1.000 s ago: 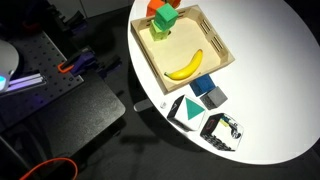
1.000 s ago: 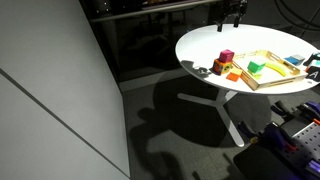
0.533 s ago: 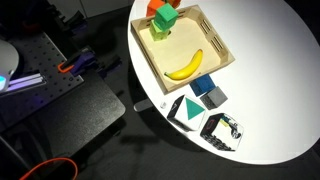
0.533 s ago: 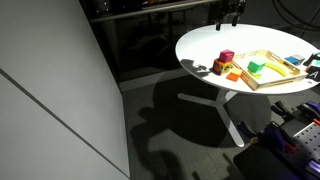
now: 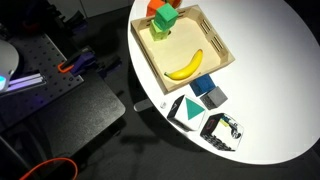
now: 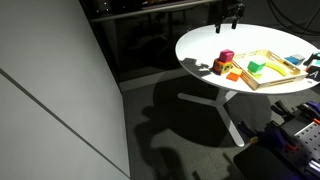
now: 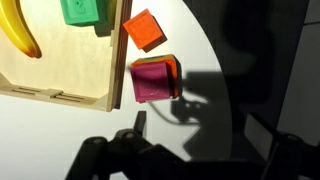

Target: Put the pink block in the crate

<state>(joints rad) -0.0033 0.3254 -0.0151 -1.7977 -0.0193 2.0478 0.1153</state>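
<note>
- A banana (image 7: 20,30) and a green cube (image 7: 85,10) are seen at the upper left of the wrist view. Both lie in the crate (image 7: 60,65); neither is the task's object.
- The crate's interior is shown more fully in an exterior view (image 5: 185,45), and nothing pink is found inside it.
- An orange block (image 7: 145,30) is seen at the upper centre of the wrist view, outside the crate and close to its right wall.
- The pink block (image 7: 153,78) is found just below the orange block, near the centre of the frame. It rests on another orange block, just beside the outer face of the crate's right wall. Whether it touches the wall cannot be told.
- In an exterior view the pink block (image 6: 227,56) is likewise seen on an orange block, to the left of the crate.
- The gripper (image 6: 228,16) is seen at the upper right of that frame, well above the table and apart from the block.
- In the wrist view its dark fingers (image 7: 115,150) are spread toward the lower corners, with nothing held between them.
- The task is judged to be at its start: no grasp has been made yet. The descent, the pick, the carry over the wall and the release are all left to be done.
</note>
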